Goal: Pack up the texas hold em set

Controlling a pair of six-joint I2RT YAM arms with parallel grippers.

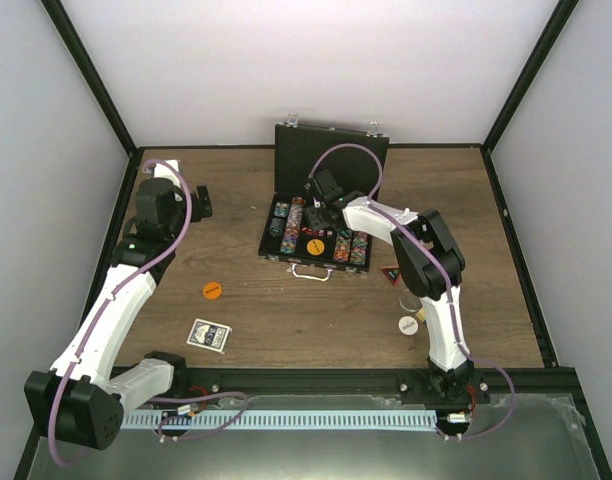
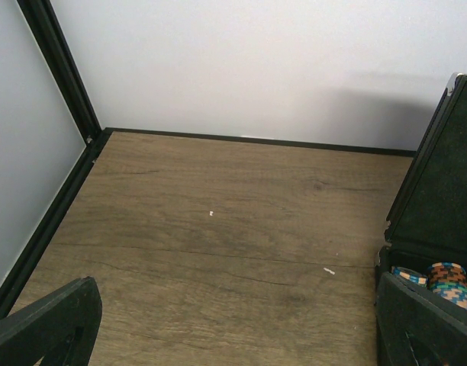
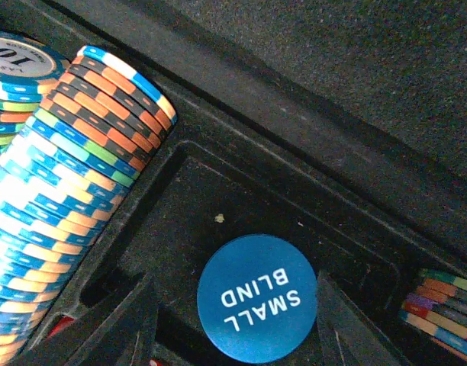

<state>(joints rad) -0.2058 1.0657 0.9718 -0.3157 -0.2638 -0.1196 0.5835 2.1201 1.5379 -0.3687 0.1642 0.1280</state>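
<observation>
The texas hold em set's black case (image 1: 331, 150) stands open at the back centre, with rows of multicoloured chips (image 1: 286, 225) in its tray. My right gripper (image 1: 321, 205) reaches down into the middle compartment. In the right wrist view its open jaws (image 3: 235, 280) flank a blue "SMALL BLIND" disc (image 3: 256, 299) lying flat on the compartment floor. An orange disc (image 1: 315, 245) lies in the case too. On the table lie another orange disc (image 1: 212, 290), the blue-backed card deck (image 1: 208, 335), a white disc (image 1: 408, 324) and a dark triangle (image 1: 390, 275). My left gripper (image 2: 233, 335) is open and empty.
The left arm (image 1: 156, 215) hovers over bare wood at the back left, near the black frame post (image 2: 62, 69) and white back wall (image 2: 256, 61). The case's upright lid (image 2: 439, 175) shows at the right of the left wrist view. The right arm's elbow (image 1: 431, 255) is to the right of the triangle and white disc.
</observation>
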